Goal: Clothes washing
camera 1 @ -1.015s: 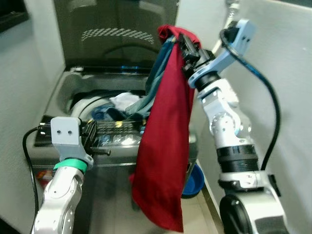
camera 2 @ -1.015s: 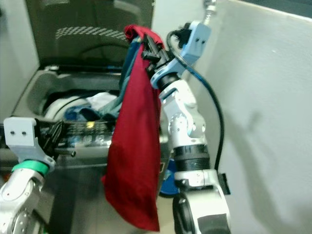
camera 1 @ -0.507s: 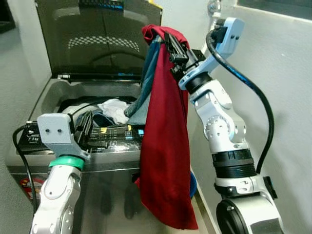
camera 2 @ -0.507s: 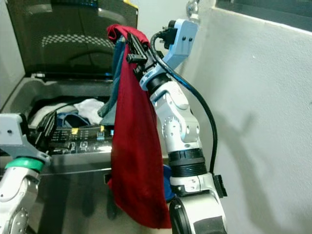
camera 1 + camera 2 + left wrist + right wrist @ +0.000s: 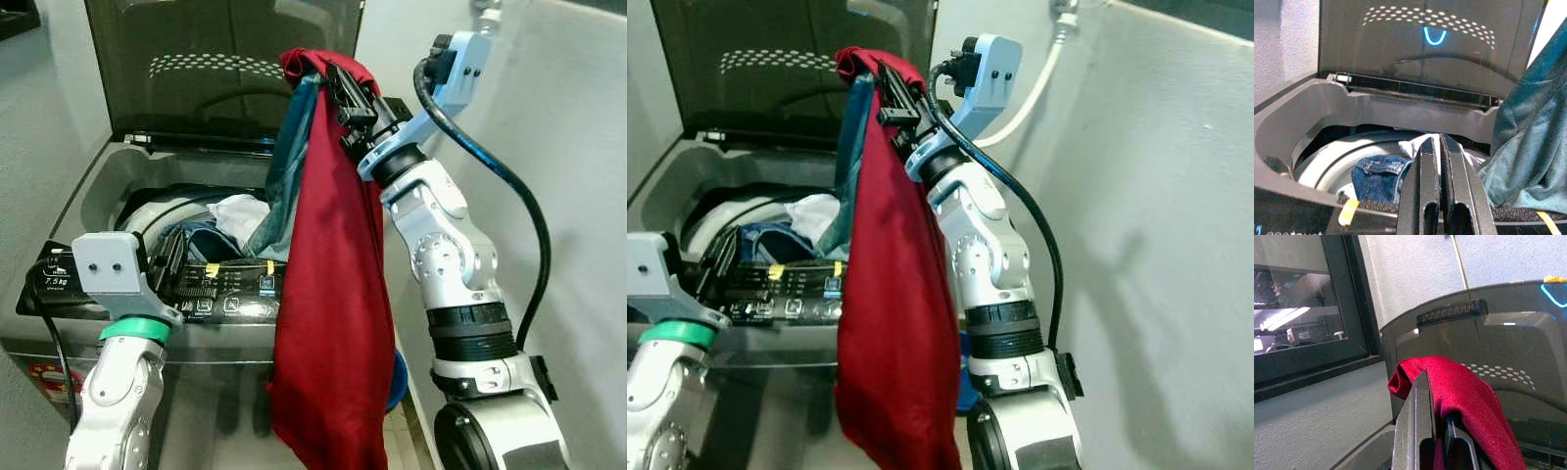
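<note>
A top-loading washing machine (image 5: 108, 186) stands with its dark lid (image 5: 225, 59) raised. In its drum lie a white cloth (image 5: 240, 211) and blue jeans (image 5: 1378, 178). My right gripper (image 5: 338, 83) is held high at the machine's right side, shut on a long red garment (image 5: 333, 294) that hangs down past the machine's front. A teal garment (image 5: 289, 166) hangs with it and trails into the drum. My left gripper (image 5: 1439, 161) is shut and empty, just above the control panel (image 5: 220, 289) at the drum's front edge.
A grey wall (image 5: 578, 176) runs close along the right, with a white hose (image 5: 1038, 83) at its corner. A blue basin (image 5: 397, 377) sits on the floor beside the machine. Another wall (image 5: 29, 127) closes the left side.
The camera has tipped down a little, so the drum shows more. The right gripper still holds the red garment high; the left gripper stays at the control panel.
</note>
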Controlling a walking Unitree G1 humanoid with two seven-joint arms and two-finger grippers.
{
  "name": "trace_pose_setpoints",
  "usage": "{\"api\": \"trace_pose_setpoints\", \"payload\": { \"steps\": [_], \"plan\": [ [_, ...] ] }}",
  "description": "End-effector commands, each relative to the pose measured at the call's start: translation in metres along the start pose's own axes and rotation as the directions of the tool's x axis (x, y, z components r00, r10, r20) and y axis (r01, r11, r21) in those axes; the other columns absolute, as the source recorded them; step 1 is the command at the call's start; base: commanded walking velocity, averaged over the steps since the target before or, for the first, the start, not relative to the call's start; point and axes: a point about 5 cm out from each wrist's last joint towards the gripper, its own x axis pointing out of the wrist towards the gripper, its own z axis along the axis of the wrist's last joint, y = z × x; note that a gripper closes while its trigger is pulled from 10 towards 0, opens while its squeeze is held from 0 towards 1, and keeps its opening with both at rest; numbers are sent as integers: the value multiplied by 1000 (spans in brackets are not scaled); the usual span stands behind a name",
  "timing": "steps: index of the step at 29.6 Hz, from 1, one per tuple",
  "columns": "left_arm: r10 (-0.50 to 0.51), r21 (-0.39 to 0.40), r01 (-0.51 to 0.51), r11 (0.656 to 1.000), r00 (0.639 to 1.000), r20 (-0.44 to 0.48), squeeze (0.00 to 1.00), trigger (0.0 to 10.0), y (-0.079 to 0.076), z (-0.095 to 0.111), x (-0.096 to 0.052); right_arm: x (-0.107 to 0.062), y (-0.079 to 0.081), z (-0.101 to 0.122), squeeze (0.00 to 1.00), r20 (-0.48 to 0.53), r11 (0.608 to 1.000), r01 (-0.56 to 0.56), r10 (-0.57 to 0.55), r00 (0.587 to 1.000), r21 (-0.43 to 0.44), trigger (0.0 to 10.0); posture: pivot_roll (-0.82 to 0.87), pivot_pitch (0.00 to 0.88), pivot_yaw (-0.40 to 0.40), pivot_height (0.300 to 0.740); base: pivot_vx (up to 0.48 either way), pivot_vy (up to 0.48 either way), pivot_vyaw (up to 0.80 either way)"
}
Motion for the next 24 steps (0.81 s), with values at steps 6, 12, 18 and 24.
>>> {"api": "trace_pose_setpoints", "payload": {
  "steps": [6, 12, 18, 24],
  "plan": [
    [-13, -13, 13, 1000, 1000, 2, 0, 10000, -2, 1, -2, -1, 2, 8, 0, 31, 1000, -3, 3, 1000, -10, 10000, 51, 0, -48, 740, 0, 478, 0],
    [-17, -9, 17, 1000, 1000, -1, 0, 10000, -2, 0, -3, -2, 1, 9, 0, 32, 1000, 3, -2, 999, -8, 10000, 50, 0, -45, 740, 0, 320, 0],
    [-19, -19, 18, 1000, 1000, -5, 0, 10000, -1, 0, -3, -2, 1, 9, 0, 33, 1000, 3, -3, 999, -5, 10000, 50, 0, -45, 740, 0, 400, 0],
    [-11, -4, 11, 1000, 1000, -6, 0, 10000, 0, 0, -3, -2, 2, 9, 0, 31, 1000, -1, 1, 1000, -5, 10000, 49, 0, -51, 740, 0, 240, 0]
  ]
}}
